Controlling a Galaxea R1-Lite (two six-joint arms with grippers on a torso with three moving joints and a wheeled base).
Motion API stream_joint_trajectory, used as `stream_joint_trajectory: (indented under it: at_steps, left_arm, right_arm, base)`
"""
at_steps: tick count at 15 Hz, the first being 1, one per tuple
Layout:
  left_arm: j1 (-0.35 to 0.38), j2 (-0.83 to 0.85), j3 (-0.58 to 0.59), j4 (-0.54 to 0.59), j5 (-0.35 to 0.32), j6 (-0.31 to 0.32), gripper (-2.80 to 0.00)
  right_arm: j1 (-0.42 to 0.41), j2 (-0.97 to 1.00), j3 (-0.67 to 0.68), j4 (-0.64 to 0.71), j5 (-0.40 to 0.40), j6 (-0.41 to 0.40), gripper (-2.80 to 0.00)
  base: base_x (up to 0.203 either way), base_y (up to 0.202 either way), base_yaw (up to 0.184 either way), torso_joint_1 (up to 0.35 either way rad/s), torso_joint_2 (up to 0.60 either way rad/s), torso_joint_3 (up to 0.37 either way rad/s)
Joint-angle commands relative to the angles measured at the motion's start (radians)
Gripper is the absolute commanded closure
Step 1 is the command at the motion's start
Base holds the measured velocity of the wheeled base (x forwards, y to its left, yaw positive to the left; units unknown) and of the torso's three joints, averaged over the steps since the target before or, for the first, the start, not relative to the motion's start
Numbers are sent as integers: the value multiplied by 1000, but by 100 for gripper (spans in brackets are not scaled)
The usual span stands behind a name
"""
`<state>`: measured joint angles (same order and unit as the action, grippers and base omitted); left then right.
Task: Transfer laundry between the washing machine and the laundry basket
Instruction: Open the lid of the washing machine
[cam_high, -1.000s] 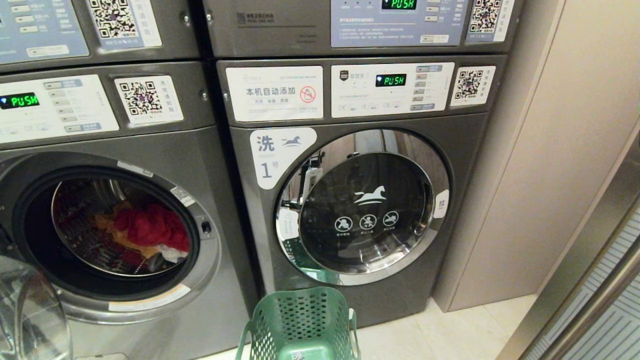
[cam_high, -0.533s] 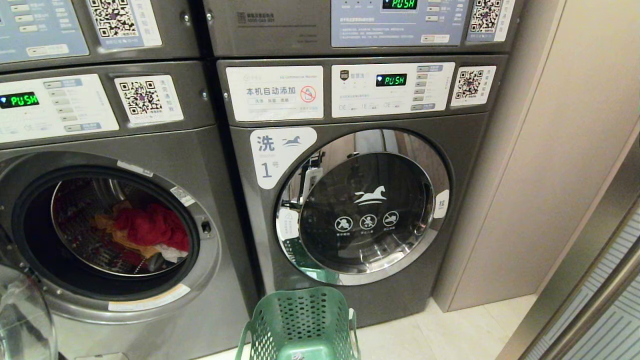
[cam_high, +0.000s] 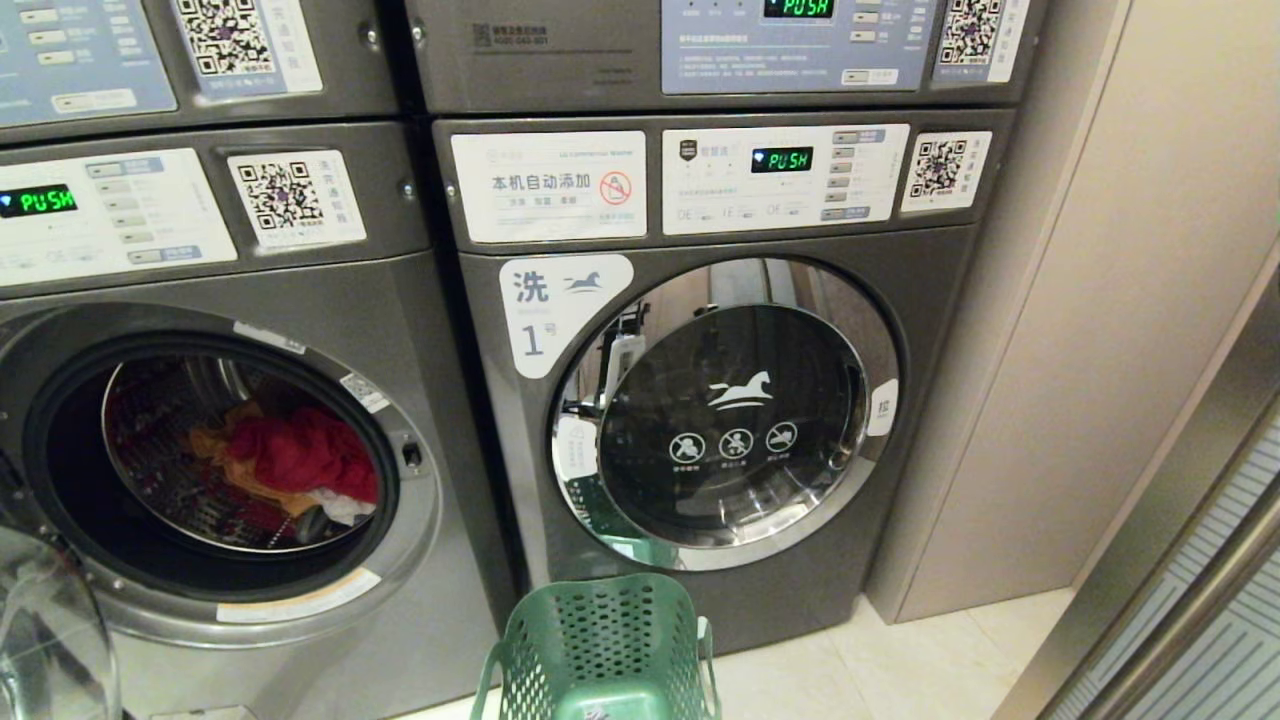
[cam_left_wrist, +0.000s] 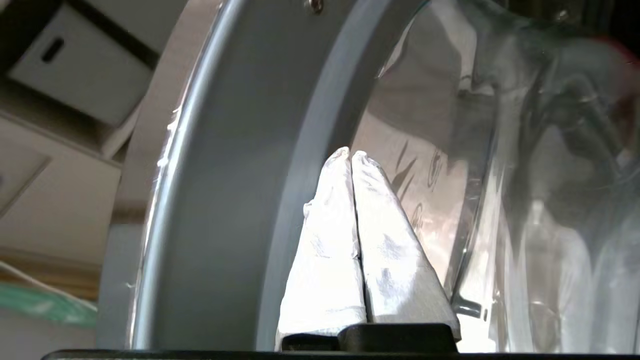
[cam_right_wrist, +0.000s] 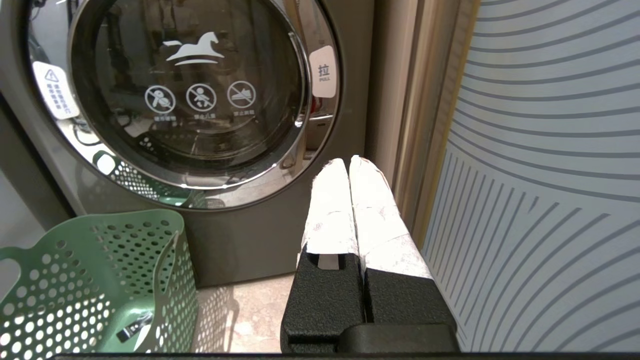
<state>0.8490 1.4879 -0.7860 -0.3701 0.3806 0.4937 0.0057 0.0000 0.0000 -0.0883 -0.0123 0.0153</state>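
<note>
1. My left pincer (cam_left_wrist: 351, 156) has its two white-wrapped tips pressed together with nothing between them. It sits right at the grey inner rim of the swung-open door (cam_left_wrist: 240, 165), beside the glass bowl. I judge it is shut so that it works as one stiff tip for pushing the door wide, not for gripping.

2. The door (cam_high: 45, 640) shows only as a glassy edge at the lower left corner of the head view. Held out that way, it leaves the mouth of the washing machine (cam_high: 220, 470) fully clear for reaching in.

3. The laundry (cam_high: 290, 455) lies in the drum: a red piece on top, orange-yellow cloth under and beside it, a bit of white at the lower right. It sits low and towards the front of the drum, where loose cloth settles, so it looks to be within reach through the opening.

4. The laundry basket (cam_high: 600, 650) stands on the floor just in front of the closed washer marked 1 (cam_high: 720, 420), to the right of the open one. I see no garment in it. Placed there, it is near the open mouth without blocking it.

5. My right pincer (cam_right_wrist: 348, 162) is also closed on nothing, parked low in front of the closed washer with the basket (cam_right_wrist: 95, 285) at its side.

6. My reading: the door is being cleared, and no garment has been moved yet.
</note>
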Motion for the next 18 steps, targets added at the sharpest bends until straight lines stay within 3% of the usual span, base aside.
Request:
stream_joint_trajectory:
  at_steps: [1,2,3,7,11,13,16,18]
  left_arm:
    - [29,2,-25,8,116,8,0]
    - [53,9,-44,10,180,10,0]
    - [82,18,-60,6,194,10,0]
    - [213,99,-130,-20,201,0,0]
    - [353,252,-234,-147,197,-3,0]
    - [392,285,-263,-210,161,-5,0]
    - [395,250,-253,-213,98,-7,0]
    - [386,204,-226,-211,2,-15,0]
  right_arm:
    - [0,0,34,-1,0,0,0]
    - [0,2,34,-1,0,0,0]
    - [0,2,34,-1,0,0,0]
    - [0,2,34,-1,0,0,0]
    - [0,2,34,-1,0,0,0]
    - [0,2,34,-1,0,0,0]
    - [0,2,34,-1,0,0,0]
    - [0,2,34,-1,0,0,0]
  base:
    - [0,0,0,0,0,0]
    - [0,0,0,0,0,0]
    - [0,0,0,0,0,0]
    - [0,0,0,0,0,0]
    - [0,0,0,0,0,0]
    - [0,0,0,0,0,0]
    - [0,0,0,0,0,0]
    - [0,0,0,0,0,0]
